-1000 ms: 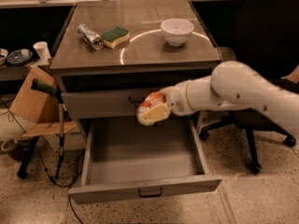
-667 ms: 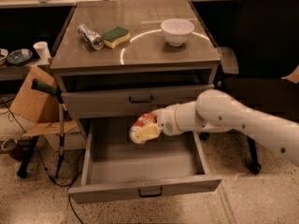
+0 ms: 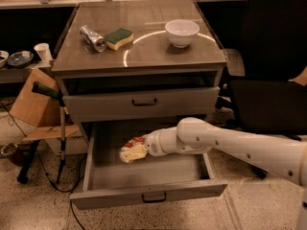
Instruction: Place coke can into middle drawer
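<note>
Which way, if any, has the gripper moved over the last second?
Yes. The gripper, holding the coke can, has dropped down and left, from level with the upper drawer handle to low over the open middle drawer.

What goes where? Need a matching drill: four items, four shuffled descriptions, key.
1 coke can
2 bowl
3 sponge
4 silver can

A lying on its side on the cabinet top
B white, upright on the top
C in the gripper, over the open middle drawer
D green, flat on the top

Pairs: 1-C, 2-B, 3-D, 4-A
</note>
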Tool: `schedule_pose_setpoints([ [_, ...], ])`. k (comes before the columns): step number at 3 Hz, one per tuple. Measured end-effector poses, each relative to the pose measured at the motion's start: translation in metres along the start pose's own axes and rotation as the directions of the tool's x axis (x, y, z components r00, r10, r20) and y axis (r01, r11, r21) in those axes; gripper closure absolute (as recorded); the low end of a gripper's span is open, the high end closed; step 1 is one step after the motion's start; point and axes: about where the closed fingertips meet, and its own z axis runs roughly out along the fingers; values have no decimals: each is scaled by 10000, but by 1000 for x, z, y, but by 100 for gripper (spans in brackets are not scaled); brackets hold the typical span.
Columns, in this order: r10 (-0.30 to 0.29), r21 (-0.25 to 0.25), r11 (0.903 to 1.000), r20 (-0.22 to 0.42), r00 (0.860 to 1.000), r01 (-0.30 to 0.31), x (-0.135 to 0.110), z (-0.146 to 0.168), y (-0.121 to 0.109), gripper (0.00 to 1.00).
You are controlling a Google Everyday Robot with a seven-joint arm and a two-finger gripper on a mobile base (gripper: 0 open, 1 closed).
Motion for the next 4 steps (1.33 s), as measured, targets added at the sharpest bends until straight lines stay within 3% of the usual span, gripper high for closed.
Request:
schedule_pose_setpoints([
  [1,579,-185,9981,-129,9982,-582,12,41,-3,97],
  [3,1076,-298,9937,-286,9938,-1085,12,70,-4,52],
  [4,1263,-218,9916,-386,9912,-1272,11,77,-6,20],
])
